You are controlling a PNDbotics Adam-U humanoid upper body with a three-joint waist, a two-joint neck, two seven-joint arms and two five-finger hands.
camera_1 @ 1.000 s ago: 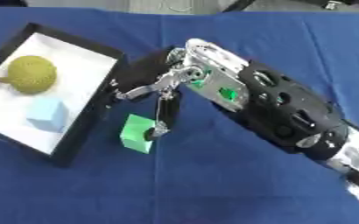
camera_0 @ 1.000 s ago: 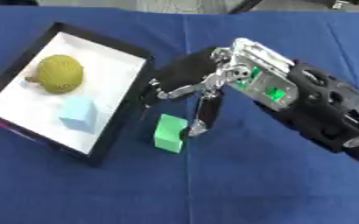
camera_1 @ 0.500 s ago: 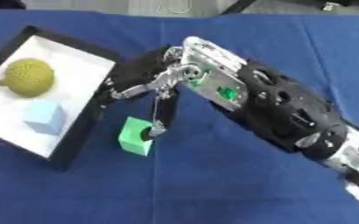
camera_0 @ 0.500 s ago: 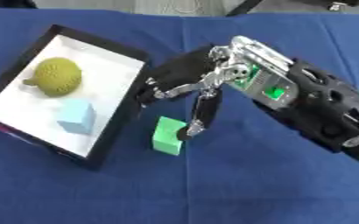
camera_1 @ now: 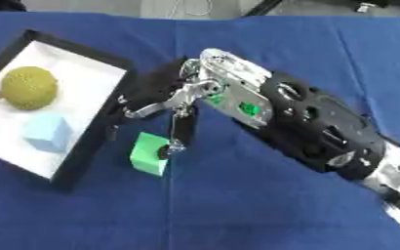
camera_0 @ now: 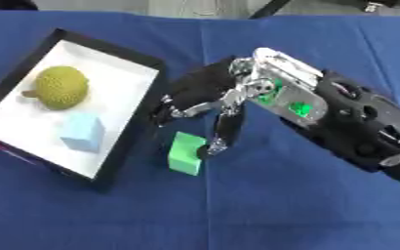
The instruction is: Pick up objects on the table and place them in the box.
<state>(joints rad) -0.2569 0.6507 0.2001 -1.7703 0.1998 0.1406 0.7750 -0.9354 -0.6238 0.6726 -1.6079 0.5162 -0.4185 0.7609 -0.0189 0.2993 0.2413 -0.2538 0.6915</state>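
One green block [camera_0: 186, 154] at right hand [camera_0: 205, 100] — two things in box [camera_0: 114, 161].

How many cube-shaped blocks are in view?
2. A light blue block lies inside the box; a green block sits on the table by the right hand.

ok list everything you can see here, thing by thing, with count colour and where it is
shallow rectangular box: one, black rim with white floor, left side of the table
round bumpy yellow-green fruit: one, yellow-green, inside the box, far part
pale blue cube: one, light blue, inside the box, nearer than the fruit
green block: one, bright green, on the cloth just right of the box's near right edge
tablecloth: one, dark blue, covers the table
right hand: one, black and silver, reaching in from the right, fingers spread over the green block, one fingertip at the block's right side
left hand: not in view
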